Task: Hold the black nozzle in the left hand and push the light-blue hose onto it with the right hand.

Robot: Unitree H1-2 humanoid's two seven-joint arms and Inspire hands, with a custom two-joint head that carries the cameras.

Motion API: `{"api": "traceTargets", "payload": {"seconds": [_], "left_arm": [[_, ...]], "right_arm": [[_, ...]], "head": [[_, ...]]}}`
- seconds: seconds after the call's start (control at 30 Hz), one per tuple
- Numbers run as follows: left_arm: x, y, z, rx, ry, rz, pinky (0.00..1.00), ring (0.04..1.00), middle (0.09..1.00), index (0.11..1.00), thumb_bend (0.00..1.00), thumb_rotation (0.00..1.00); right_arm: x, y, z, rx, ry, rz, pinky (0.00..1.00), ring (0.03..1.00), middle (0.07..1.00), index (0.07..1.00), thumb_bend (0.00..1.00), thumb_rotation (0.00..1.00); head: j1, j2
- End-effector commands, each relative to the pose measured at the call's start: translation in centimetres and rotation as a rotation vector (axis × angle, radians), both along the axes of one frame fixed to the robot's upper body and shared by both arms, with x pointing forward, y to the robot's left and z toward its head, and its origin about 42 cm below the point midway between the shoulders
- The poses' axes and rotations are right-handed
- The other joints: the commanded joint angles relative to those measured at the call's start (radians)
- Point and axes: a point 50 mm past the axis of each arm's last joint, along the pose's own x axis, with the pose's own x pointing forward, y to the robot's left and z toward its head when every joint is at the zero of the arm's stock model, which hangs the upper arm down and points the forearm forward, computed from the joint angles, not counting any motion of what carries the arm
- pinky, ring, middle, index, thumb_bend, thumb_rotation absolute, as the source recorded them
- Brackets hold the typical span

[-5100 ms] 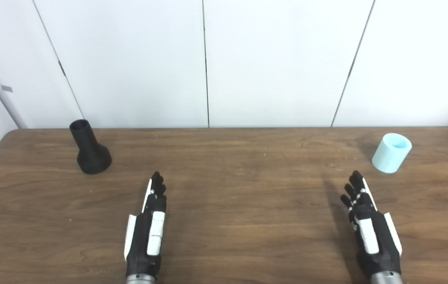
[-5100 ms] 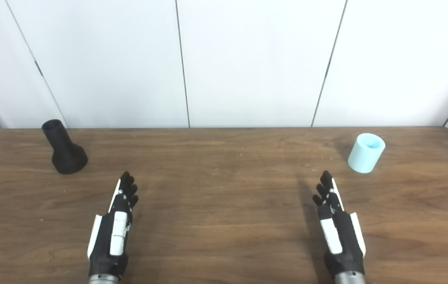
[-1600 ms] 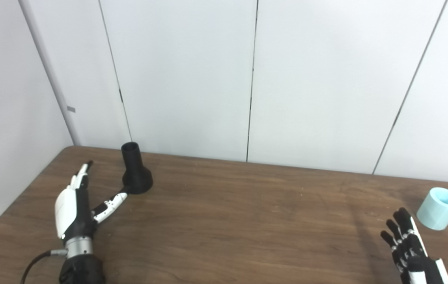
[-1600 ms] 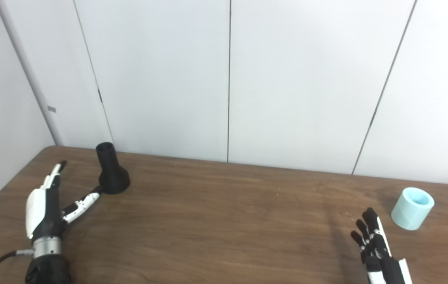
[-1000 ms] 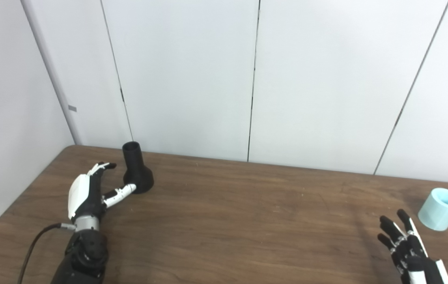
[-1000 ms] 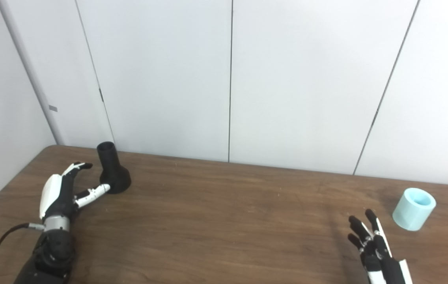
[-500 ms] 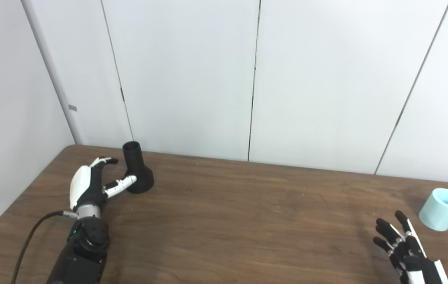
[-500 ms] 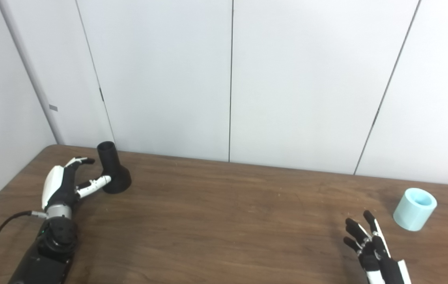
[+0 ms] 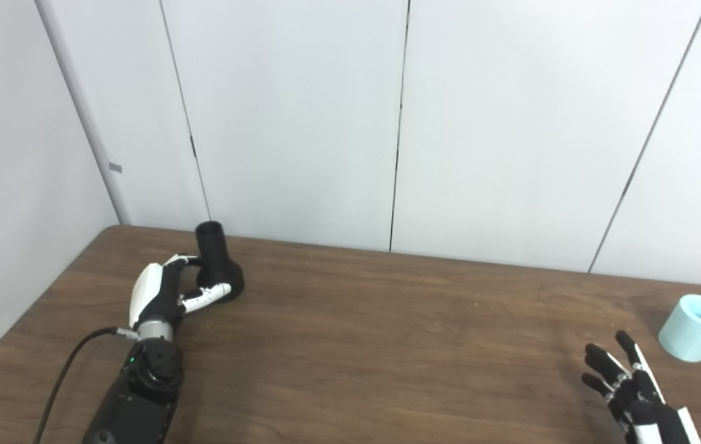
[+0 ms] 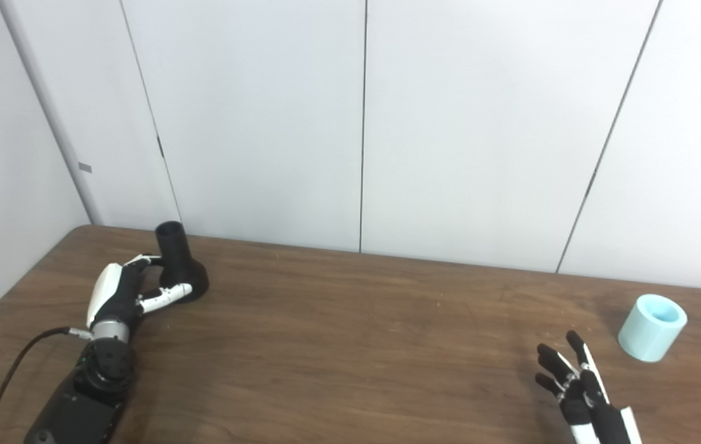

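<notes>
At the left of the frame the left hand curls its fingers about the upright black nozzle on the table, seemingly not yet clamped, ready to steady it, while the right hand, splayed and empty at lower right, waits near the light-blue hose.

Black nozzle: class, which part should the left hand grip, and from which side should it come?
Probably the wide base of the black nozzle, approached from its left: it stands upright on its flared base, and the left hand already brackets it there.

A bare test room or lab: plain white wall panels from 10 to 2 o'clock behind a wooden counter.
</notes>
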Motion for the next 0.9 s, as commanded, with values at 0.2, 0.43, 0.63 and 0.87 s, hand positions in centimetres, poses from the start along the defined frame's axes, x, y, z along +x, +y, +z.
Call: {"api": "traceTargets", "payload": {"seconds": [0.2,0.43,0.63,0.87], "left_arm": [[2.4,-0.5,3.3,0.041,-0.075,-0.050,1.00,0.953,0.902,0.617,0.82,0.38],[2.7,-0.3,2.8,0.066,-0.046,-0.046,1.00,0.953,0.896,0.618,0.83,0.38],[3.2,-0.5,3.0,0.085,-0.029,-0.041,1.00,0.953,0.892,0.620,0.83,0.38],[3.5,-1.1,3.3,0.089,-0.032,-0.049,1.00,0.953,0.892,0.622,0.83,0.38]], "right_arm": [[-2.3,0.5,-3.2,0.027,0.105,-0.010,0.83,0.883,0.859,0.983,0.73,0.86],[-2.3,0.7,-3.1,0.024,0.102,-0.008,0.83,0.882,0.859,0.982,0.73,0.87],[-2.4,0.8,-3.0,0.020,0.100,-0.007,0.83,0.882,0.860,0.983,0.74,0.87],[-2.4,0.8,-3.0,0.019,0.099,-0.006,0.83,0.883,0.860,0.983,0.74,0.87]], "head": [[-0.001,0.004],[-0.004,0.009],[-0.004,0.013],[-0.006,0.016]]}}
